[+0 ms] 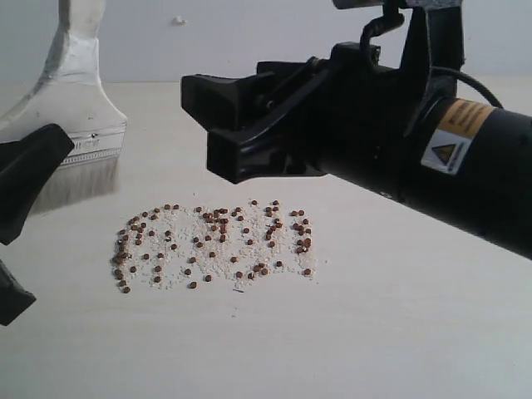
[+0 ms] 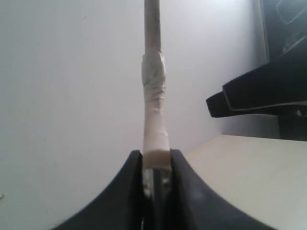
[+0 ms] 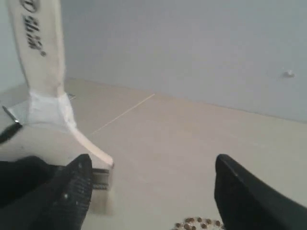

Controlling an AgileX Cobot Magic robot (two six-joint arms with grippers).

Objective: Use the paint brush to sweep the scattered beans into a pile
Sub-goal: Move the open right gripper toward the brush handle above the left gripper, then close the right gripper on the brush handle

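The beans [image 1: 216, 241] lie spread in a loose, wide band on the pale table, mixed with whitish crumbs; no dense pile is in view. The paint brush [image 1: 79, 108] hangs upright at the far left, its bristles [image 1: 75, 184] down but well above the table, to the left of and behind the beans. My left gripper [image 1: 50, 150] is shut on the brush; in the left wrist view its jaws [image 2: 156, 153] clamp the brush [image 2: 154, 96] edge-on. My right gripper [image 1: 208, 125] hovers open and empty above the beans' far side. The right wrist view shows the gripper [image 3: 153, 163], the brush [image 3: 43, 62] and a few beans [image 3: 199, 224].
The right arm's black body [image 1: 432, 150] with a yellow warning label fills the upper right. A plain wall [image 1: 249, 33] rises behind the table's far edge. Bare tabletop [image 1: 332, 349] lies in front of the beans.
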